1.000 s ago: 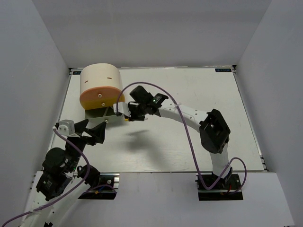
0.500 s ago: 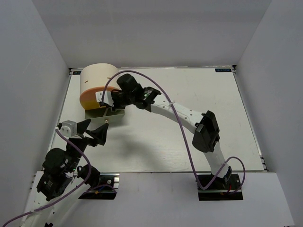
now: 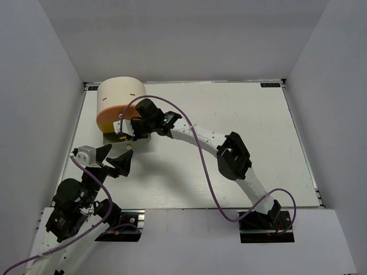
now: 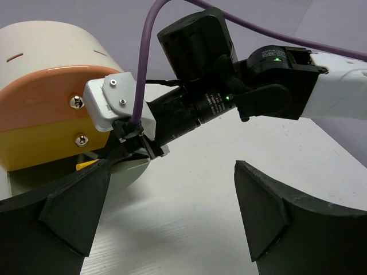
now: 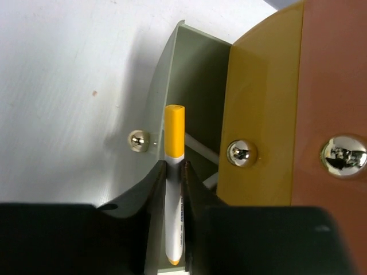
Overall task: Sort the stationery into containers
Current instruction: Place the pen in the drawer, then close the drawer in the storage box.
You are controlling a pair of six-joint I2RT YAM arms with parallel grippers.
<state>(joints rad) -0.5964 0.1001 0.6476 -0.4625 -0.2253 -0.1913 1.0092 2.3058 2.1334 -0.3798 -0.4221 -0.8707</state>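
Observation:
The cream drum-shaped organiser (image 3: 117,98) stands at the far left, its grey-green bottom drawer (image 3: 125,138) pulled open. My right gripper (image 3: 128,130) is shut on a thin white highlighter with a yellow cap (image 5: 174,172) and holds it just over the open drawer (image 5: 198,86). A white stick (image 5: 200,148) lies inside that drawer. My left gripper (image 3: 114,158) is open and empty, just in front of the drawer; in its own view (image 4: 172,212) the right gripper (image 4: 135,143) and a yellow tip (image 4: 86,165) show at the drawer. The eraser is out of view.
The organiser's yellow drawer face (image 5: 261,97) and orange drawer face (image 5: 332,86) carry shiny knobs, right of the held highlighter. The open drawer's knob (image 5: 137,139) sits left of it. White walls enclose the table (image 3: 241,114).
My right gripper has moved a little left from beside the organiser with the yellow-capped highlighter, and is now over the open drawer. The left arm has barely moved.

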